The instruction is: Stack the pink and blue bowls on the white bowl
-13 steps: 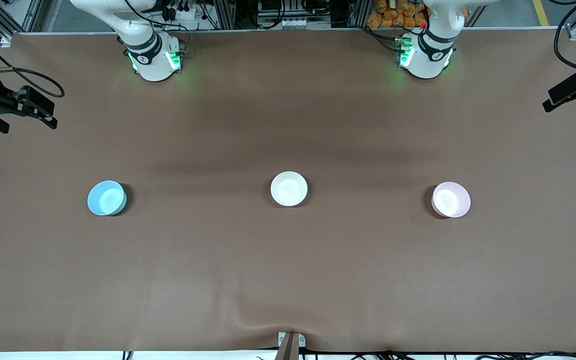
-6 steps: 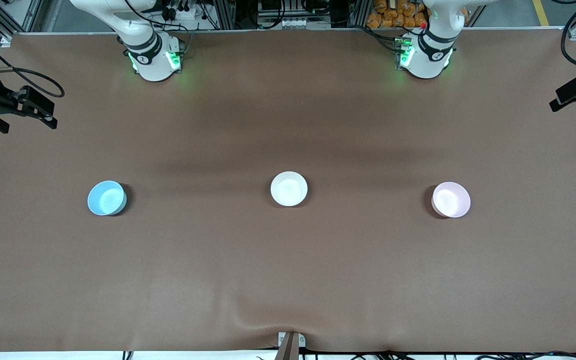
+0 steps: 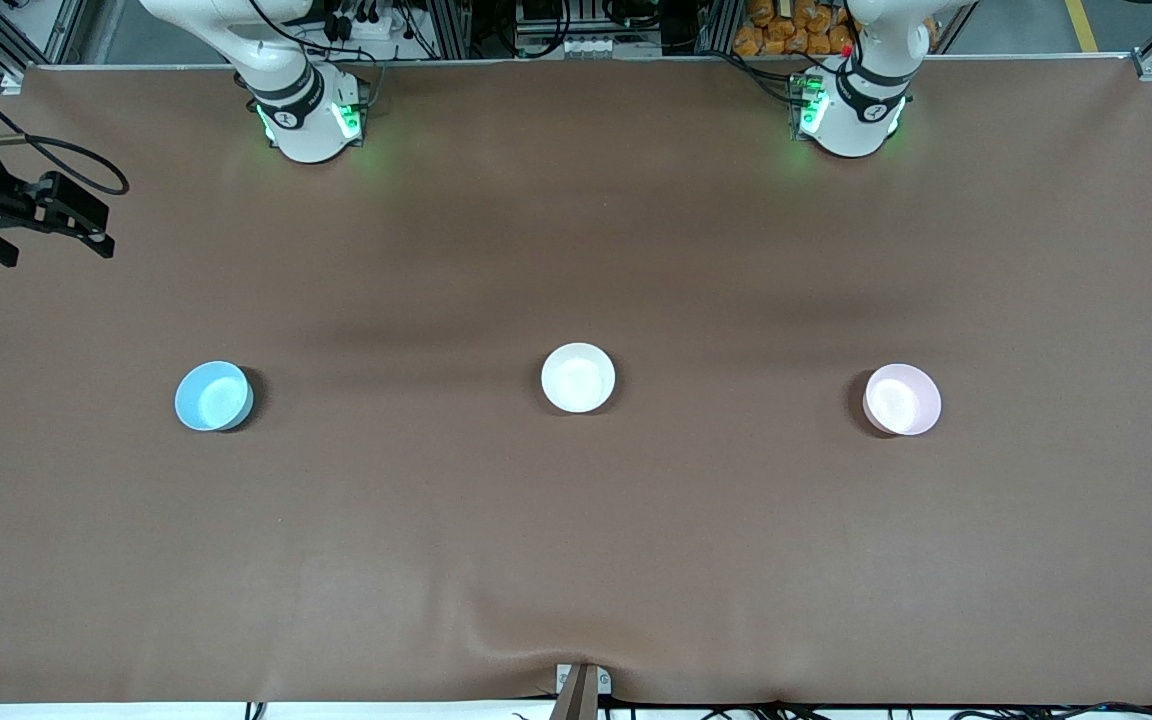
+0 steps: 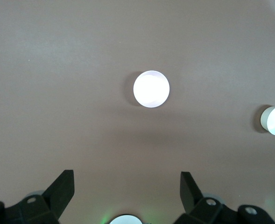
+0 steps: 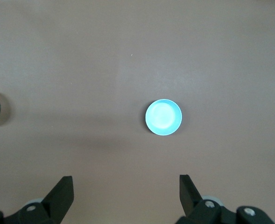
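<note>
I count three bowls apart in a row on the tabletop [image 3: 576, 560]: one blue bowl [image 3: 213, 396] toward the right arm's end, one white bowl [image 3: 578, 377] between, one pink bowl [image 3: 902, 399] toward the left arm's end. The left gripper [image 4: 127, 186] is high over the pink bowl and the right gripper [image 5: 126, 186] high over the blue bowl, both with jaws apart.

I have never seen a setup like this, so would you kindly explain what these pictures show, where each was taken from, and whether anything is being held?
Two robot arms stand at a table covered in brown cloth. The wide picture comes from a high camera facing them, so their white bases sit along its top. The other two pictures come from cameras on each arm's wrist, looking down past its own two dark fingers.

Three small bowls lie in a row, apart from each other: the blue bowl toward the right arm's end, the white bowl in the middle, the pink bowl toward the left arm's end.

The left gripper is high above the table, open, with the pink bowl below it. The right gripper is likewise open, with the blue bowl below. Nothing is held, and nothing is stacked yet.
</note>
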Robot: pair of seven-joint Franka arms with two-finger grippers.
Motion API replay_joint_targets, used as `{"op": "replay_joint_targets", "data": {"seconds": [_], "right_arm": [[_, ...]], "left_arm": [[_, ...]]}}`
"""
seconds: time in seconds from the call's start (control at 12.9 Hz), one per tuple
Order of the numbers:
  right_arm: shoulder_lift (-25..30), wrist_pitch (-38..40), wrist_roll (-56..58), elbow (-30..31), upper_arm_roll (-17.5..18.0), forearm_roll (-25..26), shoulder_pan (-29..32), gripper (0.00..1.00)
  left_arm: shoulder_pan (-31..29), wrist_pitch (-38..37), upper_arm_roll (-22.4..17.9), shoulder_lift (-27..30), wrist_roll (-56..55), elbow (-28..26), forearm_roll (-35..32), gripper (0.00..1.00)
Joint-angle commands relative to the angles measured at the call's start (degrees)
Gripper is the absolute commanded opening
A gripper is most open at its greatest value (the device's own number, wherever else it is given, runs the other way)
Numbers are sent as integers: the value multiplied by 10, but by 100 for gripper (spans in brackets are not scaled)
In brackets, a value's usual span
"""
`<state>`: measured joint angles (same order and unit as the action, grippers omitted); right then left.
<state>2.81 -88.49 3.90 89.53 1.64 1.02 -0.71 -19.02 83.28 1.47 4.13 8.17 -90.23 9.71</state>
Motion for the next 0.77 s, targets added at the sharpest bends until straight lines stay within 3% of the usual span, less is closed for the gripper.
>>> {"op": "replay_joint_targets", "data": {"seconds": [0.0,0.39,0.7], "right_arm": [[-4,8,1,-10,6,3,8,100],[-4,6,1,-10,6,3,8,100],[-4,7,1,-10,6,2,8,100]], "left_arm": [[0,8,10,-12,4,5,2,100],[4,39,19,-47,2,0,-2,100],[4,124,75,-108,-59,-16,-59,100]]}}
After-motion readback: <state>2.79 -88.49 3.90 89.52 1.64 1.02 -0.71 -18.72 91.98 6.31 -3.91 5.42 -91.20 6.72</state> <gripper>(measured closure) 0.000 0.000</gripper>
